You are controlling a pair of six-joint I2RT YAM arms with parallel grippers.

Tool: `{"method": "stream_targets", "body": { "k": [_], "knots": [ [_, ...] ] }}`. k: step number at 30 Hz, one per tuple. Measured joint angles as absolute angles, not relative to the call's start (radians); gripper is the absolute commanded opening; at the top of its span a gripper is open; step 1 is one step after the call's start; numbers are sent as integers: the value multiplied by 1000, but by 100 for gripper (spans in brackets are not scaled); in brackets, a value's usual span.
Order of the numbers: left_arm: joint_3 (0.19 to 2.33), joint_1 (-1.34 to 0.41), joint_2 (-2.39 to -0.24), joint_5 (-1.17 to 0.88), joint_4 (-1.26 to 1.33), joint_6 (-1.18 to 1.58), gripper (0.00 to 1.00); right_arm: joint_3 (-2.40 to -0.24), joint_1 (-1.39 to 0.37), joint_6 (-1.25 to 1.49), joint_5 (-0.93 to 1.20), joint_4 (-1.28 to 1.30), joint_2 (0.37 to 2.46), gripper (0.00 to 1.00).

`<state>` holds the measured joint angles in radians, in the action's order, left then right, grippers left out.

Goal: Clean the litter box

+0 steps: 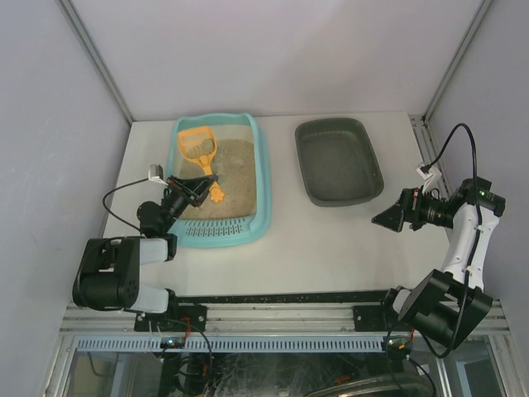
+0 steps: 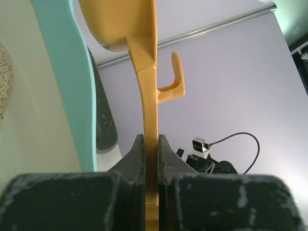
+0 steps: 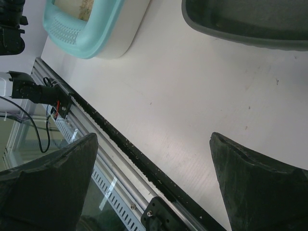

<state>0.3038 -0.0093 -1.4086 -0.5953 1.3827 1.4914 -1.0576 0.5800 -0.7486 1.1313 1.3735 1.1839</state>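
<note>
The light-teal litter box (image 1: 263,178) sits on the far left of the table (image 1: 331,248), with sandy litter (image 1: 238,169) inside. The left gripper (image 2: 151,144) squeezes tight on the handle of the orange scoop (image 1: 197,145) over the litter. The right gripper (image 1: 387,219) hangs wide open with nothing in it, near the dark grey tray (image 1: 339,161).

Top camera looks straight down; both wrist cameras sit high above the table, all sharing the litter box (image 1: 216,232)
</note>
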Motion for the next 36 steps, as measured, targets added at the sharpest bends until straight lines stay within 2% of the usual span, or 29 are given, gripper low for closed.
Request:
{"method": "stream_targets", "body": {
  "k": [6,10,15,22,29,31,36],
  "knots": [
    [306,-16,-1411,-618,1316,1478,0,-1058,577,-748,1131,1373,1188,100],
    [282,92,-1408,-639,1338,1509,0,-1058,574,-748,1131,1374,1193,100],
    [348,52,-1440,-706,1313,1520,0,-1058,564,-748,1127,1372,1193,100],
    [395,13,-1290,-714,918,1310,0,-1058,562,-747,1125,1372,1193,100],
    [434,7,-1258,-740,850,1269,0,-1058,562,-743,1122,1371,1199,100],
    [495,-47,-1256,-736,735,1202,0,-1058,562,-741,1121,1368,1199,100],
    [815,-214,-1252,-656,246,932,0,-1058,564,-734,1115,1356,1199,100]
  ]
}}
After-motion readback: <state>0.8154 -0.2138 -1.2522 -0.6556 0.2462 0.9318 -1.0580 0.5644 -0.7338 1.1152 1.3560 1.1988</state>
